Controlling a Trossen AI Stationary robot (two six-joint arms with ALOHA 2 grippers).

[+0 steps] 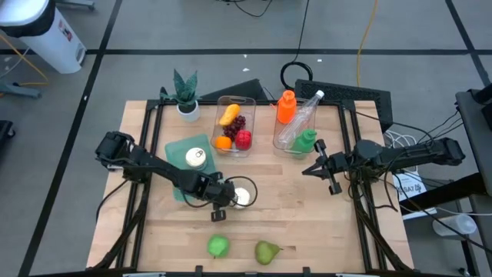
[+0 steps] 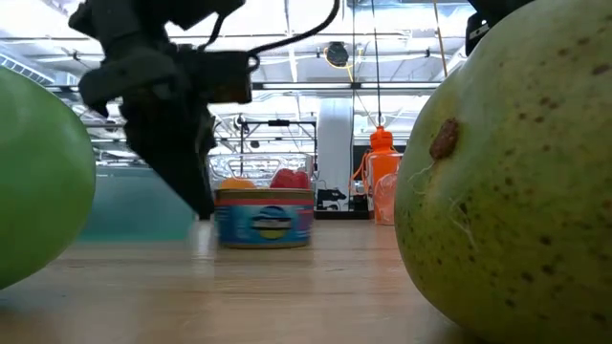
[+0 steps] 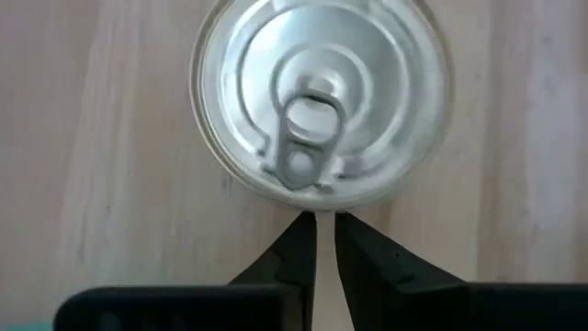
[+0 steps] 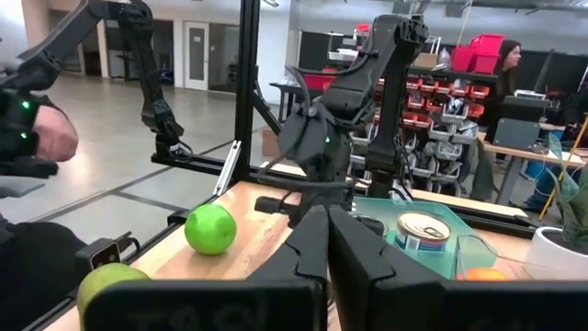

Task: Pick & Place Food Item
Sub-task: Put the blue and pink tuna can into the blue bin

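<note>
Your wooden desk [image 1: 307, 208] stands on a gray taped floor, shelves and a person [image 4: 506, 69] behind. Your left gripper [image 1: 223, 201] reaches low toward mid-desk, fingers pinched on the edge of the tin can [image 1: 243, 195]: silver pull-tab lid, blue label. The right gripper [image 1: 317, 166], also closed, waits near the right edge.

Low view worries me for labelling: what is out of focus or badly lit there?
In the low view the pear and green apple sit against the lens, huge and soft; the left tool is a backlit dark silhouette under bright ceiling lights; the can is slightly blurred, its label unreadable.
</note>
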